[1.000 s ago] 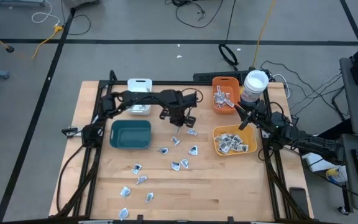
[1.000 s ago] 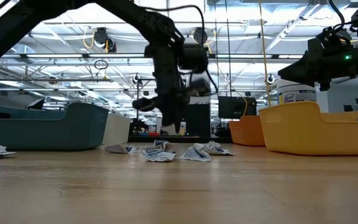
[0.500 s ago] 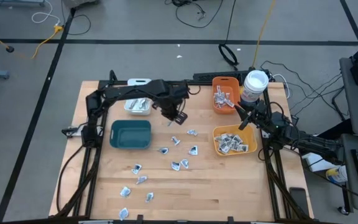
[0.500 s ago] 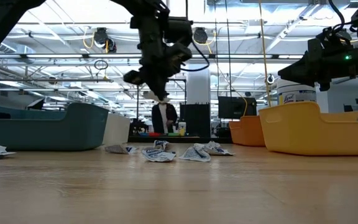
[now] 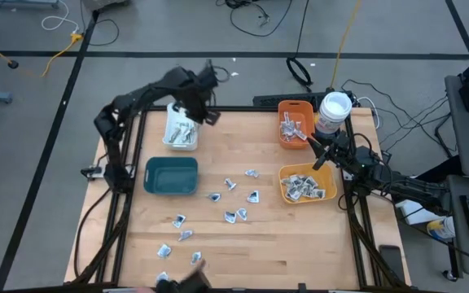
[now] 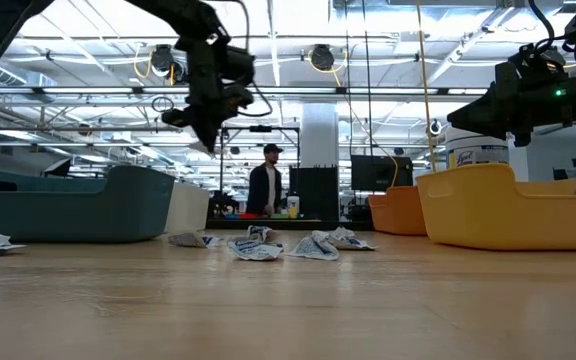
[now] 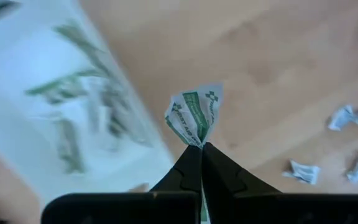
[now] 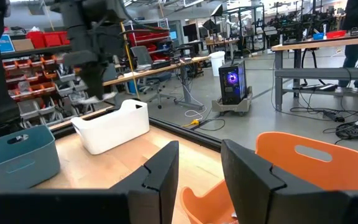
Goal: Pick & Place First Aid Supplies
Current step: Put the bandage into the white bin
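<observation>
Left gripper (image 7: 201, 149) jaws clenched a green-printed packet (image 7: 194, 118) above the white bin (image 5: 181, 130), apparently for dropping; right jaws parted

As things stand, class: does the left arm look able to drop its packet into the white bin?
Probably yes. The left end effector is shut on a packet and hangs by the white bin, whose open top shows nothing covering it. The right end effector waits far off, beside the orange bin.

Robotics lab: workbenches (image 8: 328, 43), parts shelving (image 8: 33, 65), cables.
</observation>
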Robot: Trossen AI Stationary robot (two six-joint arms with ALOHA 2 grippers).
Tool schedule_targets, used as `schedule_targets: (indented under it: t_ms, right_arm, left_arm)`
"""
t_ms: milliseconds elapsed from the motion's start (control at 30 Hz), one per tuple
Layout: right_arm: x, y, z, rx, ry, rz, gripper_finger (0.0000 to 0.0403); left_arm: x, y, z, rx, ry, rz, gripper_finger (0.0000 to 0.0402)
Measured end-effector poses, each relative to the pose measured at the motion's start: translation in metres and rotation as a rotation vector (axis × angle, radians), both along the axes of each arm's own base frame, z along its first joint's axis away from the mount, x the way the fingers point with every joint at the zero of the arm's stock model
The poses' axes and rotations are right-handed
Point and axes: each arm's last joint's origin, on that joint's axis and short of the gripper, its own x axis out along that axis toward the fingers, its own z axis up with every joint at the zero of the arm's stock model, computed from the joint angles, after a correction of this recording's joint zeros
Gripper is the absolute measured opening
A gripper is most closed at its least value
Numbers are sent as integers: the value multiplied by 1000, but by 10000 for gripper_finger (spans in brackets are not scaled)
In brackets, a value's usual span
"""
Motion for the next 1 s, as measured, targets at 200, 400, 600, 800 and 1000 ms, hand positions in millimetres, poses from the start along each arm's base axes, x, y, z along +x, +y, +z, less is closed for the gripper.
schedule_targets:
  t_ms: [200,400,600,800,1000]
  right_arm:
    - [0,0,0,0,0,0,116]
    - [0,0,0,0,0,0,116]
    - [0,0,0,0,0,0,116]
    - [0,0,0,0,0,0,116]
    - [0,0,0,0,0,0,116]
  left_arm:
    - [-39,29,11,12,4,73,1]
    - [-57,41,-6,24,91,120,1]
    - [-61,42,-51,7,108,147,1]
    - [-65,33,-91,-28,102,173,2]
    - [-65,30,-98,-52,88,190,9]
